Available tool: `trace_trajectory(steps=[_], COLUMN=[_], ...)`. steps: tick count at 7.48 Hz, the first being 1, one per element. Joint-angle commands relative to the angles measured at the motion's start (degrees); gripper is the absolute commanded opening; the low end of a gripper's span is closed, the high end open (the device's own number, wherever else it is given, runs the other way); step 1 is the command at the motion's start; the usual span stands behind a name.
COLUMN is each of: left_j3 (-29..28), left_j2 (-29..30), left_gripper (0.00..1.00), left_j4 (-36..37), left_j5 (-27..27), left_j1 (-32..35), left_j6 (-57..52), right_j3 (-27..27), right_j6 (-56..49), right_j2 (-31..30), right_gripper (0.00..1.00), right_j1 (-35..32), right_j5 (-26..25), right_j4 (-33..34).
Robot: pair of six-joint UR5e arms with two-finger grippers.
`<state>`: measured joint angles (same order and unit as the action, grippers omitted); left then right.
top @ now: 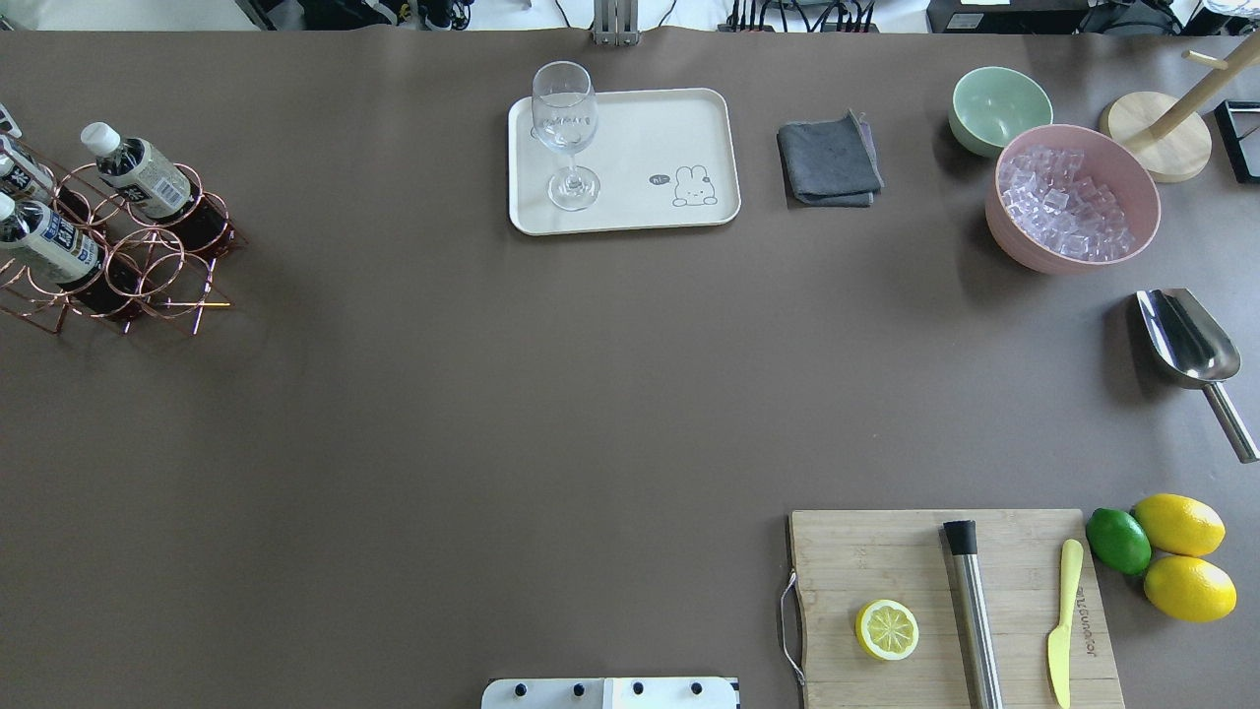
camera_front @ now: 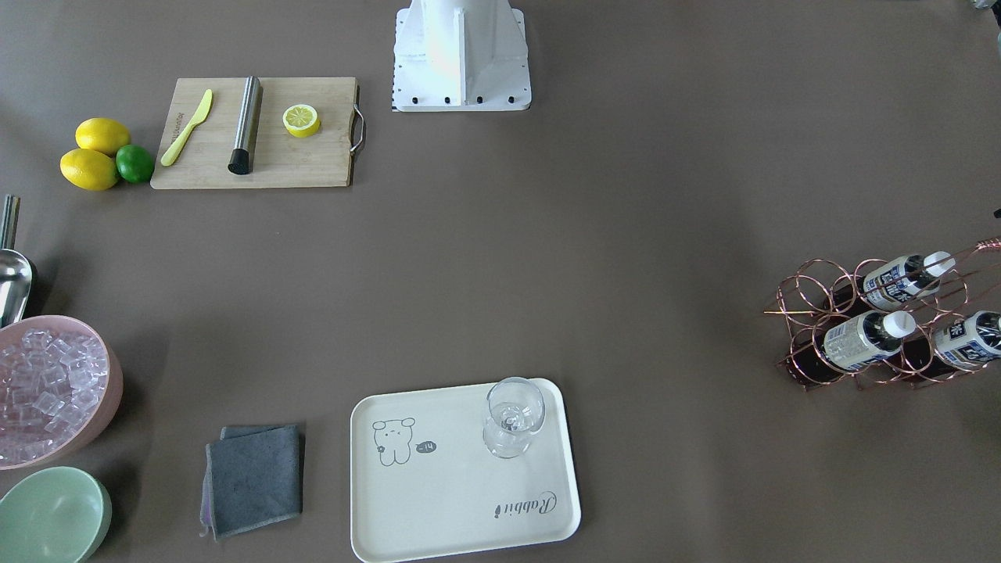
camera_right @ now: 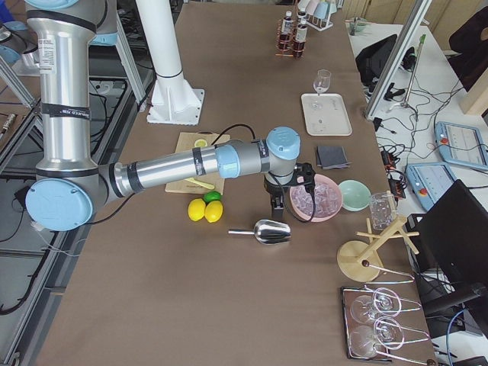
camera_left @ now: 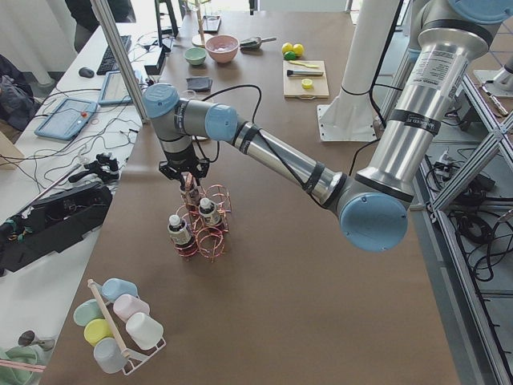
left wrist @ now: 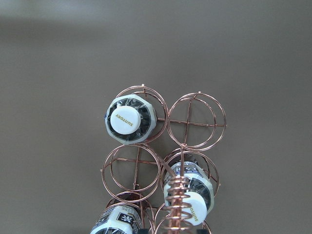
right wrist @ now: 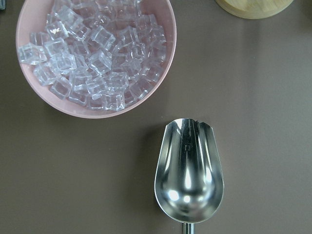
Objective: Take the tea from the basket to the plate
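Observation:
The copper wire basket (camera_front: 813, 313) stands at the table's end on my left side and holds three tea bottles with white caps (camera_front: 899, 281) (camera_front: 864, 338) (camera_front: 966, 338). From above, the left wrist view shows one tea cap (left wrist: 127, 119), a second beside the coiled handle (left wrist: 192, 195), and empty ring cells (left wrist: 195, 117). My left gripper (camera_left: 186, 180) hovers just above the basket; it is partly open, but I cannot tell whether it is moving. The cream plate (camera_front: 461, 500) lies mid-table at the far edge. My right gripper (camera_right: 284, 200) hangs by the ice bowl, wide open.
A stemmed glass (camera_front: 512, 414) stands on the plate's corner. A grey cloth (camera_front: 254, 477), green bowl (camera_front: 51, 516), pink bowl of ice (camera_front: 47, 391) and metal scoop (right wrist: 189, 175) sit on my right side. A cutting board (camera_front: 258, 133) with half lemon, lemons and lime lies near the base.

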<state>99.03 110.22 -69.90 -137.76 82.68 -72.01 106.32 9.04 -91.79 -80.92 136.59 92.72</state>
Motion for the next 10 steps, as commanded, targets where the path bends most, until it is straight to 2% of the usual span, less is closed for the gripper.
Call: trace_trajectory(steps=[1, 2, 4, 6, 8, 9, 10], left_j3=[0.90, 0.99, 0.99, 3.53, 3.54, 3.54, 4.15], left_j2=[0.00, -0.18, -0.01, 0.08, 2.53, 4.11, 5.00], left_gripper=[0.06, 0.00, 0.00, 0.00, 0.00, 0.00, 0.00], left_j4=[-4.24, -4.37, 0.79, 0.11, 0.37, 1.07, 4.12], left_j5=[1.18, 1.35, 2.06, 1.97, 2.06, 2.06, 1.97], left_j1=[-0.06, 0.20, 0.29, 0.20, -0.24, -1.28, -1.55], left_j6=[0.12, 0.12, 0.12, -0.32, 0.20, 1.60, 7.27], right_j3=[2.13, 3.18, 5.20, 10.28, 11.20, 11.19, 10.50], right_j6=[-1.31, -2.27, -1.40, 2.44, 6.50, 7.21, 7.65], right_j2=[0.48, 0.56, 2.31, 3.20, 7.74, 9.34, 9.27], right_gripper=[1.00, 1.00, 1.00, 1.00, 1.00, 1.00, 1.00], right_j1=[1.11, 3.11, 4.97, 9.08, 15.14, 16.22, 16.23], right_j5=[0.52, 0.00, 2.00, 2.89, 2.19, 2.19, 1.93], right_j4=[-0.26, -2.44, -5.27, -5.27, -5.27, -7.01, -14.34])
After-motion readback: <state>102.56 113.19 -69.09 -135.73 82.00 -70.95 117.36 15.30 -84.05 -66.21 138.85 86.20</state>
